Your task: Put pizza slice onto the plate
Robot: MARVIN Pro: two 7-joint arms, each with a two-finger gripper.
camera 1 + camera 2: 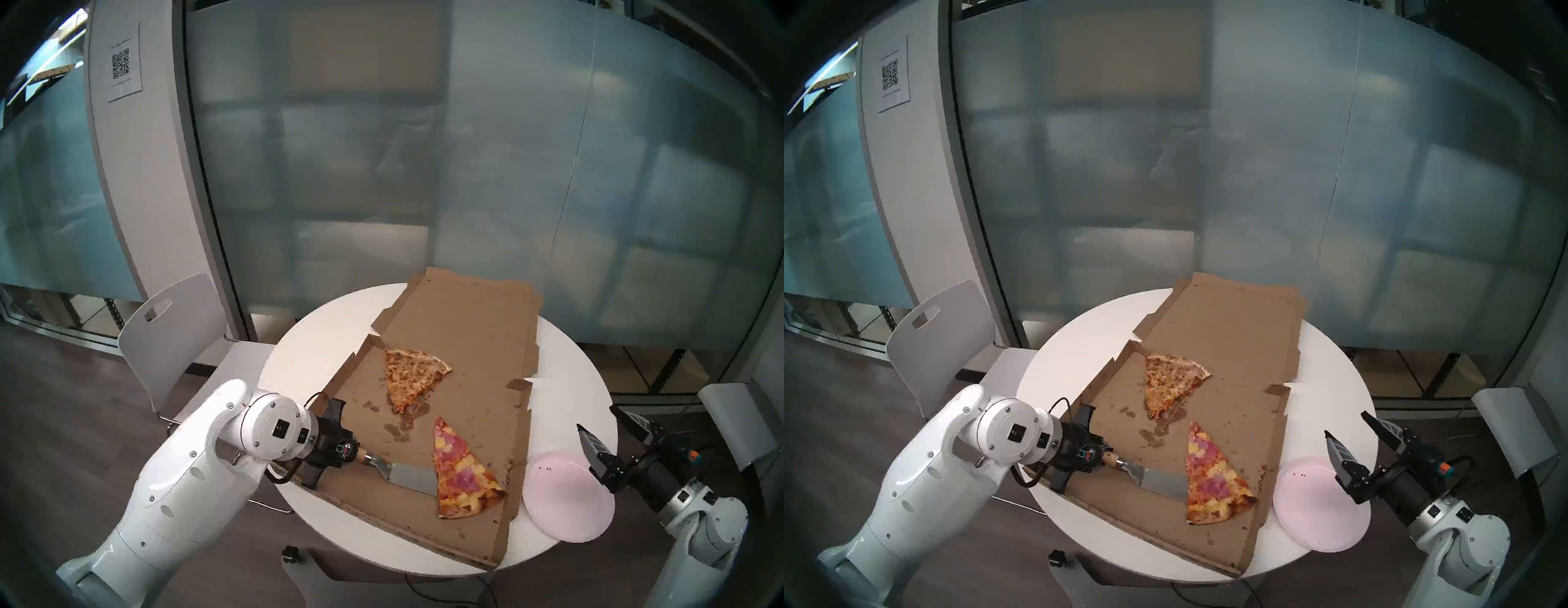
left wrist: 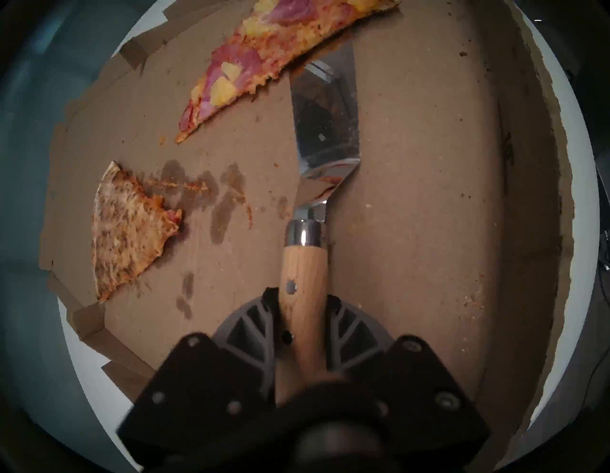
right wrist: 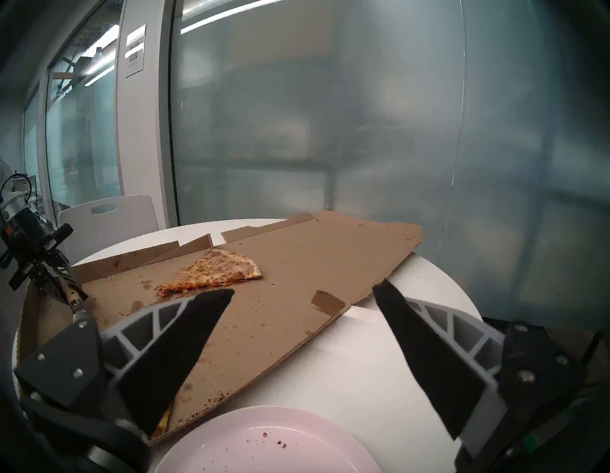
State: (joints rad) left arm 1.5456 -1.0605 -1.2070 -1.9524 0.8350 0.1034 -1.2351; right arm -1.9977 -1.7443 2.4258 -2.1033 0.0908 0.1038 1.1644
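Observation:
The pizza slice (image 1: 460, 471) (image 1: 1212, 479) (image 2: 274, 59), topped with ham and pineapple, lies in the near right part of the open pizza box (image 1: 466, 331). My left gripper (image 1: 351, 452) (image 1: 1100, 454) (image 2: 302, 297) is shut on the wooden handle of a metal spatula (image 1: 413, 477) (image 2: 325, 125). The spatula's blade lies flat on the cardboard, its front edge at the slice's left side. The pale pink plate (image 1: 564, 505) (image 1: 1314, 513) (image 3: 264, 442) rests on the table right of the box. My right gripper (image 1: 596, 418) (image 1: 1345, 423) (image 3: 303, 287) hangs open above the plate's far side, holding nothing.
A plain cheese slice (image 1: 409, 378) (image 3: 214, 271) lies farther back in the box, with grease stains between the slices. The box covers much of the round white table (image 1: 305, 352). A white chair (image 1: 169, 335) stands at the left, with a frosted glass wall behind.

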